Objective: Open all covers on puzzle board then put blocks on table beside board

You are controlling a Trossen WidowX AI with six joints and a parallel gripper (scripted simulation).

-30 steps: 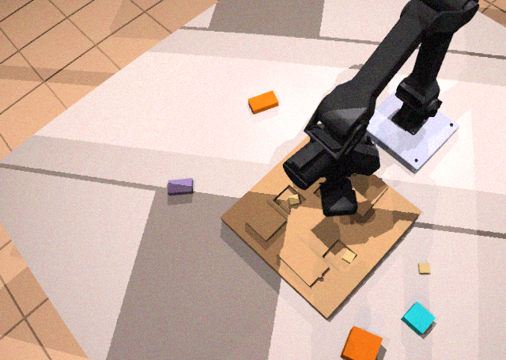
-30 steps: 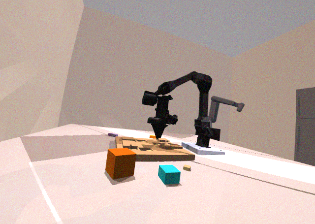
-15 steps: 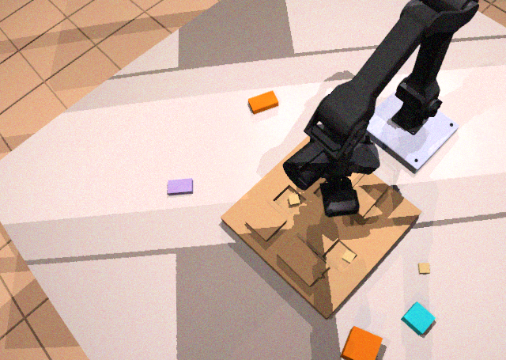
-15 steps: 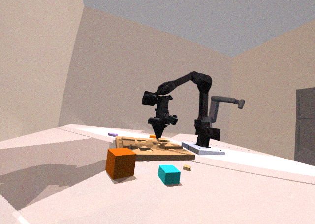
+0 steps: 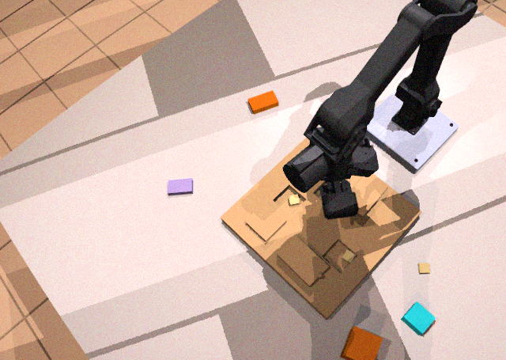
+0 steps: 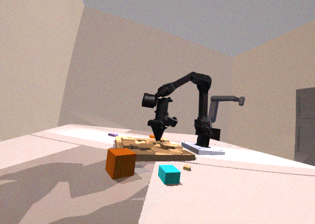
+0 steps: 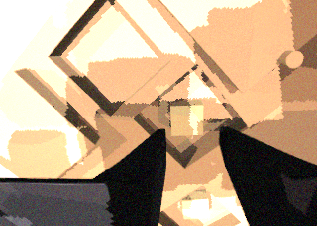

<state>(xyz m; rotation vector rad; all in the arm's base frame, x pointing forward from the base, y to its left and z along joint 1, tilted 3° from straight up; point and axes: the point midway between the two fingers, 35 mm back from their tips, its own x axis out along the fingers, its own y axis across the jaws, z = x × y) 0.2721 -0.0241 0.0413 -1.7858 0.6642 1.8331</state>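
The wooden puzzle board lies on the table. My gripper is part open and empty, low over the board. In the wrist view a pale block sits in a well ahead of the fingertips; an empty recess is at upper left. Other pale blocks lie in a far-left well and a near well. Another small block rests on the table right of the board. A flat cover lies left and another near the front. The arm hides part of the board.
A cyan block and a big orange block stand in front of the board. A purple block is left; a flat orange block is behind. Shadows blur the cover edges.
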